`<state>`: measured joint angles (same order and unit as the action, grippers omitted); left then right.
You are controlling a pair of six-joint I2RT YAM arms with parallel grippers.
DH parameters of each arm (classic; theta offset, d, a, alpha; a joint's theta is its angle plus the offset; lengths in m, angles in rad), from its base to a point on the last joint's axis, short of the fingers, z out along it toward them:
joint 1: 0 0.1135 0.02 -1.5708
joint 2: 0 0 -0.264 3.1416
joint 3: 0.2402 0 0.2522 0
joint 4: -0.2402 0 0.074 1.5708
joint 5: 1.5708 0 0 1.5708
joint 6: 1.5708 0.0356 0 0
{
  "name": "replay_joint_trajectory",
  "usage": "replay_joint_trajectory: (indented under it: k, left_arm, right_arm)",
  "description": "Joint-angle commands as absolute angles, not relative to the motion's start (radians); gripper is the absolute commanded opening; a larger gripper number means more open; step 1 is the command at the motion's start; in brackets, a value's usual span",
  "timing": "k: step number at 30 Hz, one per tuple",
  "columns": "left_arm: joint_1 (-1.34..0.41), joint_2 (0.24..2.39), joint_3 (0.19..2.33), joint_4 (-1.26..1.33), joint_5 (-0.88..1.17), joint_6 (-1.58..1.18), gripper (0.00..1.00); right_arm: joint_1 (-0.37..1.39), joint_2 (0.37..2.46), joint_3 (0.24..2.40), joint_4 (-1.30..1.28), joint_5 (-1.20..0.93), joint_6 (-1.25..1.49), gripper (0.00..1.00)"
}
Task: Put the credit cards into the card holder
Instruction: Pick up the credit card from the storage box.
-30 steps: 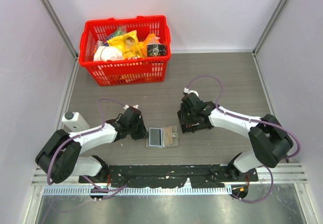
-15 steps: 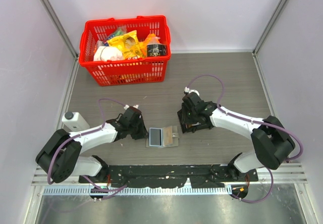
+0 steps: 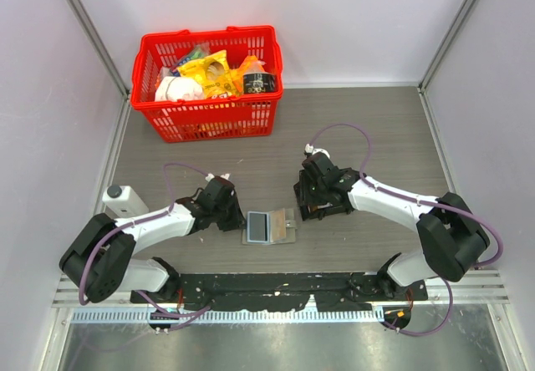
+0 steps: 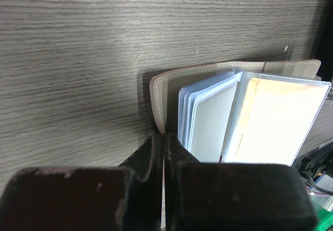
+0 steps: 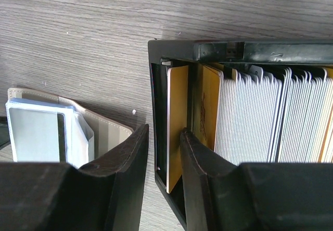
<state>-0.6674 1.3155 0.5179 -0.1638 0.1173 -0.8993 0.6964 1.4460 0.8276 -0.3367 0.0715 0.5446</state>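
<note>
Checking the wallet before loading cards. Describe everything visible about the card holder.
The card holder lies open on the wooden table, between the two arms. Its grey-beige cover looks like stitched leatherette. Inside are pale blue see-through pockets: several leaves lie flat and a wider one stands half raised, glowing tan. Whether they hold cards is unclear. The left gripper's shut fingers pinch the cover's near edge.

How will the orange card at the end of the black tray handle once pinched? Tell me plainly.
The orange card looks thin and flat, so it is probably light and slightly bendy. Its smooth face may slip in the right end effector. Standing apart from its neighbours in the tray, it should lift out freely.
</note>
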Motion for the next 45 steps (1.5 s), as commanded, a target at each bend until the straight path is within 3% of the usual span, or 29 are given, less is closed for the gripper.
replay_joint_trajectory:
  k: [1, 27, 36, 45]
  left_arm:
    - [-0.669, 1.344, 0.512, -0.206, 0.100, -0.864, 0.00]
    - [-0.670, 1.361, 0.522, -0.206, 0.106, -0.861, 0.00]
    - [-0.669, 1.353, 0.528, -0.212, 0.106, -0.861, 0.00]
    - [-0.670, 1.324, 0.537, -0.236, 0.106, -0.853, 0.00]
  right_arm:
    - [0.700, 1.434, 0.867, -0.327, 0.069, 0.549, 0.36]
    - [0.699, 1.365, 0.899, -0.351, 0.075, 0.552, 0.24]
    - [0.699, 1.379, 0.917, -0.390, 0.136, 0.520, 0.07]
    - [0.699, 1.379, 0.965, -0.448, 0.216, 0.454, 0.04]
